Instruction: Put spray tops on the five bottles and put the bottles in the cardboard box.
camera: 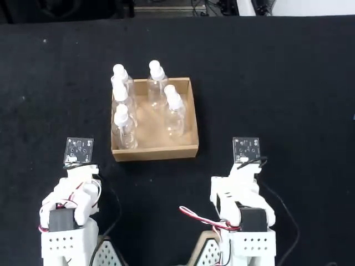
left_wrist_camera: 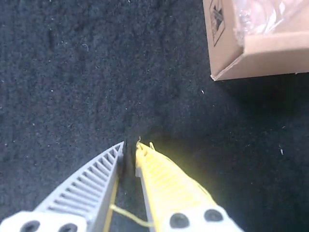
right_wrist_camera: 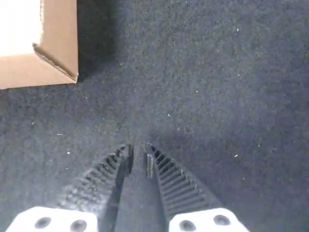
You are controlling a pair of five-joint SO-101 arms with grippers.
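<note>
A cardboard box (camera: 155, 151) stands on the black table, with several clear bottles upright inside, each capped by a white spray top, such as the front-left bottle (camera: 123, 128) and the right one (camera: 174, 111). The box's corner (left_wrist_camera: 227, 58) appears in the left wrist view, with clear plastic (left_wrist_camera: 260, 14) inside it. Another corner (right_wrist_camera: 53, 53) appears in the right wrist view. My left gripper (left_wrist_camera: 129, 147) is shut and empty over bare cloth, short of the box. My right gripper (right_wrist_camera: 138, 149) is also shut and empty. Both arms (camera: 72, 205) (camera: 244, 205) rest folded near the front edge.
Black cloth (camera: 277, 83) covers the table around the box. Red and white cables (camera: 199, 217) stick out from the right arm at the front.
</note>
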